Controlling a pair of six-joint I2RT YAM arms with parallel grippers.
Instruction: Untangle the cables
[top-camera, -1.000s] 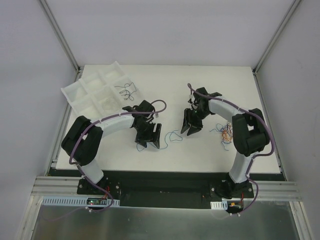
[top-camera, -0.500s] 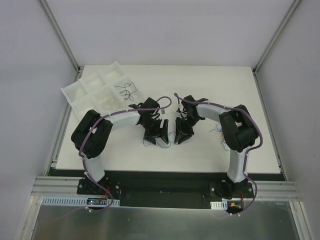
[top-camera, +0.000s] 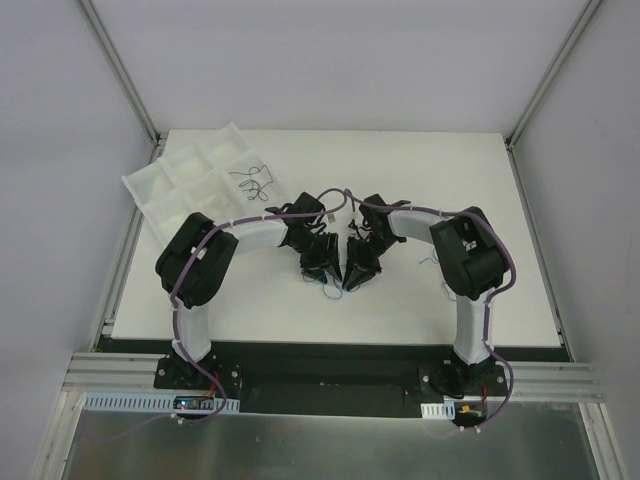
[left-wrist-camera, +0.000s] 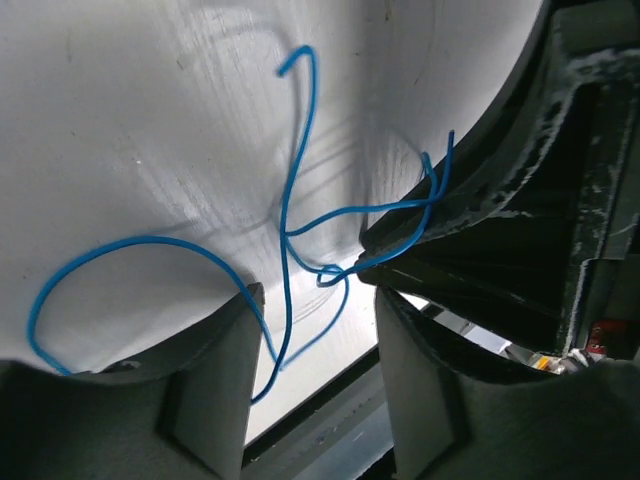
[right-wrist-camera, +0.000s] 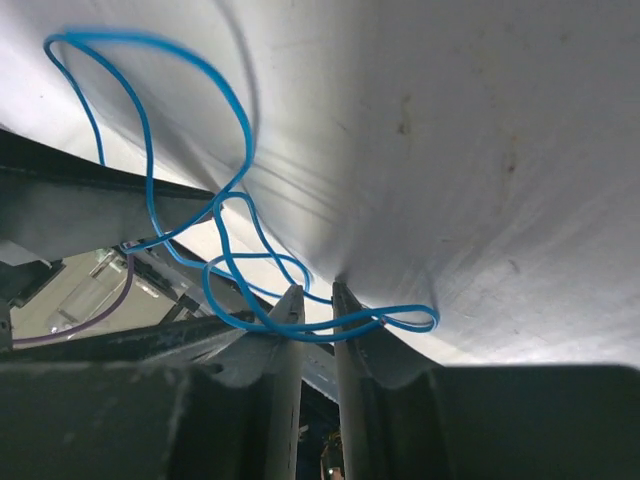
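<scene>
Blue, hair-thin curly wires (top-camera: 327, 291) lie in a small knot on the white table top (top-camera: 480, 200), out past the near right corner of the white moulded compartment tray (top-camera: 190, 185), toward the middle of the table. Thin black wires (top-camera: 252, 182) sit in the tray's right-hand compartment, well apart from the blue ones.

Both arms meet over the blue knot. The right gripper (right-wrist-camera: 316, 295) has its fingers drawn almost together on a loop of blue wire (right-wrist-camera: 235, 110) that runs across their tips, and it appears pinched there. The left gripper (left-wrist-camera: 318, 300) has its fingers spread, with one blue strand (left-wrist-camera: 290, 200) running lengthwise up through the gap, touching neither finger as far as I can tell.

The crossing sits just ahead of the left fingertips and right at the black tip of the right gripper. The strand's long axis leads away from the left fingers, so closing them would likely catch it. A pull back toward the tray would then probably draw the crossing open.
</scene>
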